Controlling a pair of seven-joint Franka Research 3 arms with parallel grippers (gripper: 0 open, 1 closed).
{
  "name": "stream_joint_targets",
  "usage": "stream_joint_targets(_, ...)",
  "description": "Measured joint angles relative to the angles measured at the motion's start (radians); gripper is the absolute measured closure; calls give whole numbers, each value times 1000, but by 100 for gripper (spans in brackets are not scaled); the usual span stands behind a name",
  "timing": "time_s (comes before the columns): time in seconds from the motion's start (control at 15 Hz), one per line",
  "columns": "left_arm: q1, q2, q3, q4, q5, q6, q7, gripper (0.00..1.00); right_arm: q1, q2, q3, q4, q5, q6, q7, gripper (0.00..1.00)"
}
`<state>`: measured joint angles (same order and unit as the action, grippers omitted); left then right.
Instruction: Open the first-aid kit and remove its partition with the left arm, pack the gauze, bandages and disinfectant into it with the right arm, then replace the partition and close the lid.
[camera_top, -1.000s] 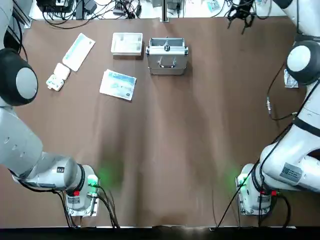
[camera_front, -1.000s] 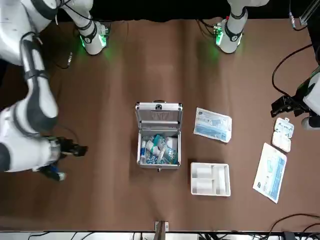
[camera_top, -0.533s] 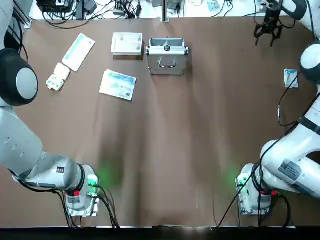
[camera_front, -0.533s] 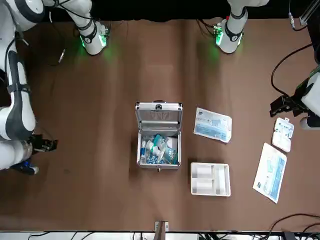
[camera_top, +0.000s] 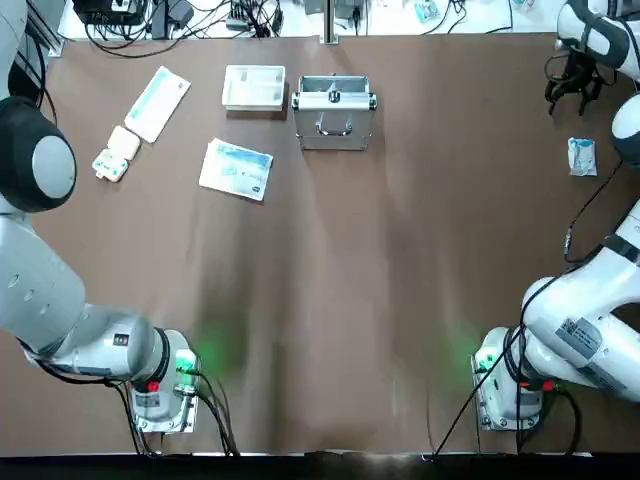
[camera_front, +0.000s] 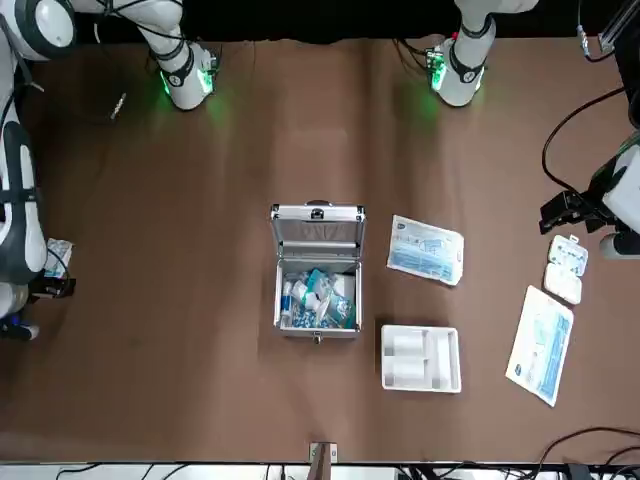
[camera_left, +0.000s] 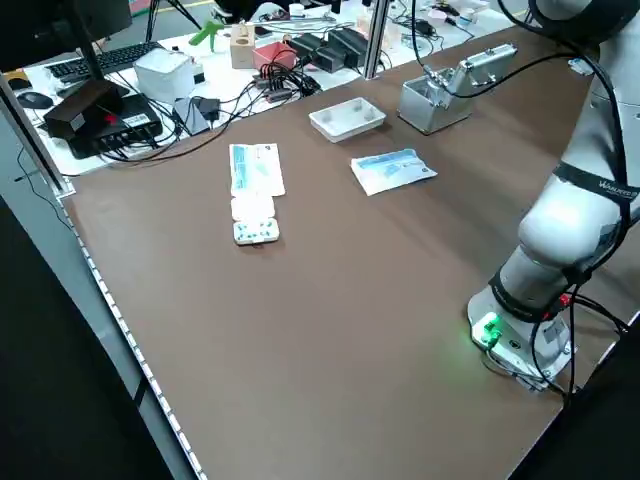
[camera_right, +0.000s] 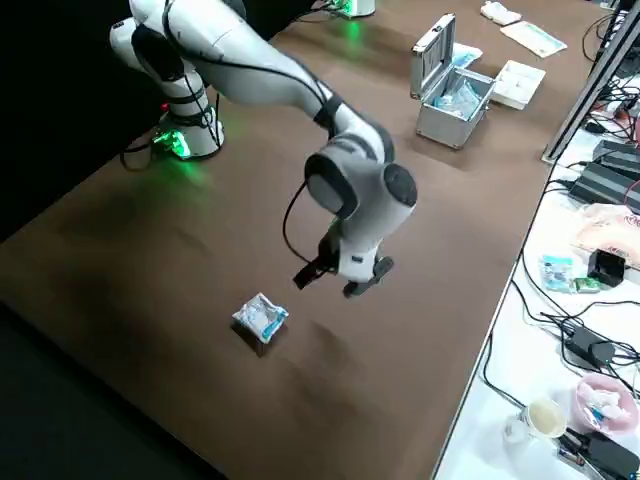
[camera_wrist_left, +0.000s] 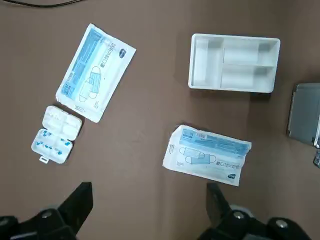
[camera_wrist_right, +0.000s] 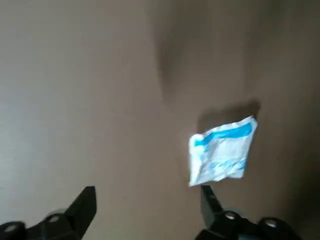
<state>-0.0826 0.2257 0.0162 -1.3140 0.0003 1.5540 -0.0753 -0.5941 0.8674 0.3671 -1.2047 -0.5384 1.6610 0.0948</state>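
Silver aluminium case (camera_front: 318, 330) stands on the table (camera_top: 330, 330) with its lid (camera_front: 319, 230) raised. Done: case opened; white plastic tray (camera_front: 421, 358) out, lying just beside it. Bottles and packets (camera_front: 320, 298) are inside, so packing looks well advanced.

Left gripper (camera_wrist_left: 150, 205): fingers apart, nothing between them, over the bare table near two flat blue-white packs (camera_wrist_left: 96, 73) (camera_wrist_left: 206, 155) and a small white pill box (camera_wrist_left: 56, 134). Judged to be waiting for the tray step.

Right gripper (camera_wrist_right: 148, 205): fingers spread, holding nothing, above the far part of the table on its own side. Near it lies a small white-and-blue packet (camera_wrist_right: 223, 151), well apart from the case; contents cannot be told. Probably the next item to pick, if it belongs in the kit.

Left to do: perhaps that packet; then tray back in, lid down. Contents sit heaped, so the tray may not seat level.
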Motion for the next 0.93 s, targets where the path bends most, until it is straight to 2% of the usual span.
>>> stream_joint_targets(0.07,0,0,0,0,0,0,0,0,-14,11,-13,-4,0,26,-35,19)
stream_joint_targets(0.33,0,0,0,0,0,0,0,0,-66,48,-44,-27,-1,77,-107,26)
stream_joint_targets(0.4,0,0,0,0,0,0,0,0,-68,55,-53,-34,-1,77,-112,32)
stream_joint_targets(0.6,0,0,0,0,0,0,0,0,-69,61,-66,-60,-2,78,-125,32)
stream_joint_targets(0.73,0,0,0,0,0,0,0,0,-69,62,-76,-71,-9,82,-126,38)
stream_joint_targets(0.93,0,0,0,0,0,-1,0,0,-69,68,-85,-76,-19,100,-128,41)
